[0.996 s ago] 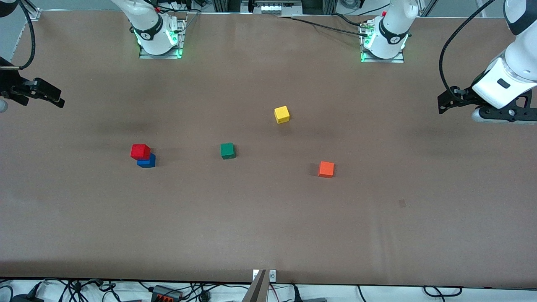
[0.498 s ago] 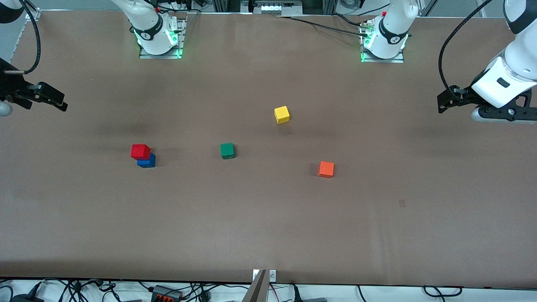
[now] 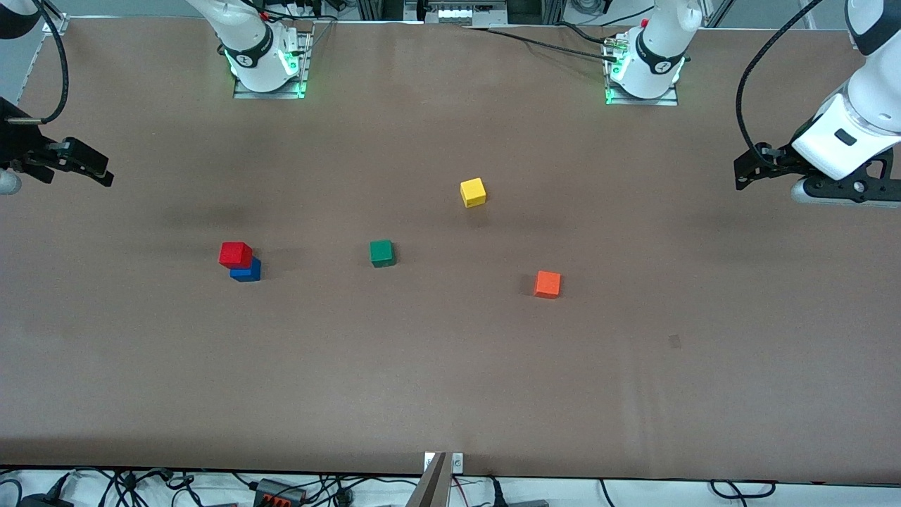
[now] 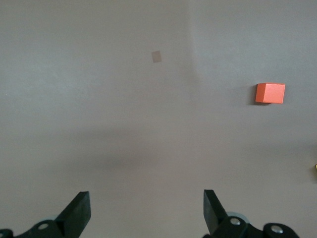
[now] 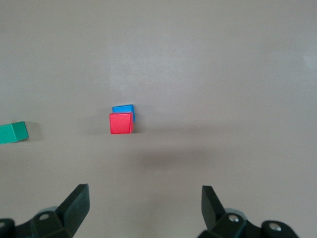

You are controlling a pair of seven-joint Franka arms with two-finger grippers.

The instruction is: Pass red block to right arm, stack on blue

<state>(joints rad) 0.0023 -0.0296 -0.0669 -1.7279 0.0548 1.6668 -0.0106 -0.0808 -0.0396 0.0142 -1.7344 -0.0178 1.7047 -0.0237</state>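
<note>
The red block [image 3: 235, 253] sits on the blue block [image 3: 248, 272], slightly offset, toward the right arm's end of the table. Both show in the right wrist view, red [image 5: 121, 123] on blue [image 5: 124, 108]. My right gripper [image 3: 98, 171] hangs open and empty in the air over the table's edge at its own end, apart from the stack; its jaws stand wide apart in the right wrist view [image 5: 146, 210]. My left gripper [image 3: 743, 176] is open and empty over the left arm's end of the table, also seen in its wrist view [image 4: 147, 213].
A green cube [image 3: 381, 253] lies mid-table beside the stack and shows in the right wrist view [image 5: 13, 133]. A yellow cube [image 3: 473, 192] lies farther from the front camera. An orange cube [image 3: 547, 284] lies toward the left arm's end, also in the left wrist view [image 4: 270, 93].
My right gripper has shifted slightly over its end of the table. The blocks and the left arm have not moved.
</note>
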